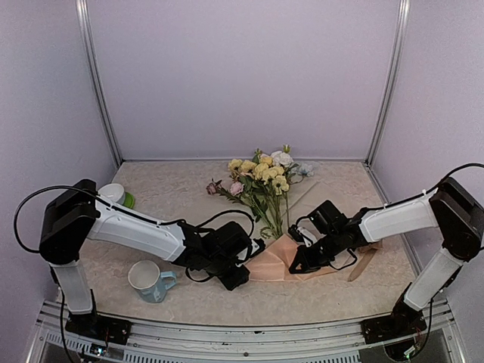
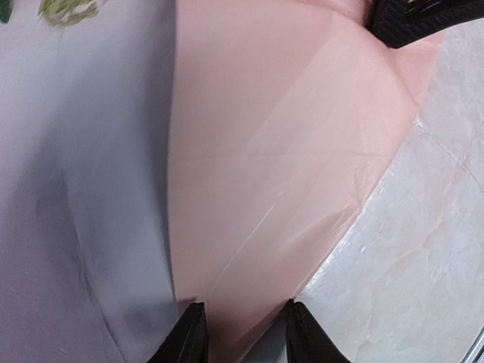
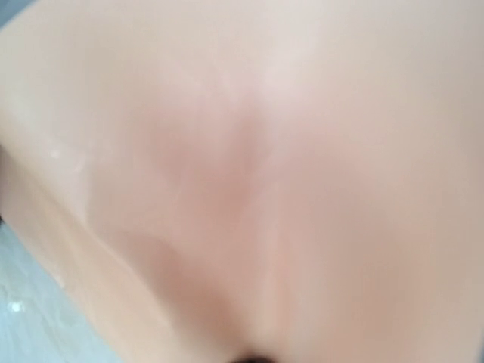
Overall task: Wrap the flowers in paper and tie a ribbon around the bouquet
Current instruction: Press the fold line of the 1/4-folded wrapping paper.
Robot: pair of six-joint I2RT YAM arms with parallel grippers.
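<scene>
The flowers [image 1: 261, 175] lie at mid-table, blooms toward the back wall, with their green stems running down into the peach paper [image 1: 274, 263]. My left gripper [image 1: 255, 248] is at the paper's left edge. In the left wrist view its fingers [image 2: 185, 336] straddle a raised fold of the paper [image 2: 272, 174]. My right gripper [image 1: 296, 266] is at the paper's right side. In its own view the blurred paper [image 3: 249, 166] fills the frame and hides all but a dark tip. A tan ribbon [image 1: 360, 266] lies under the right forearm.
A white mug with a pale blue handle [image 1: 148, 280] stands near the front left. A white and green bowl [image 1: 115, 194] sits behind the left arm. Metal frame posts and lilac walls close in the marbled table [image 1: 174, 189].
</scene>
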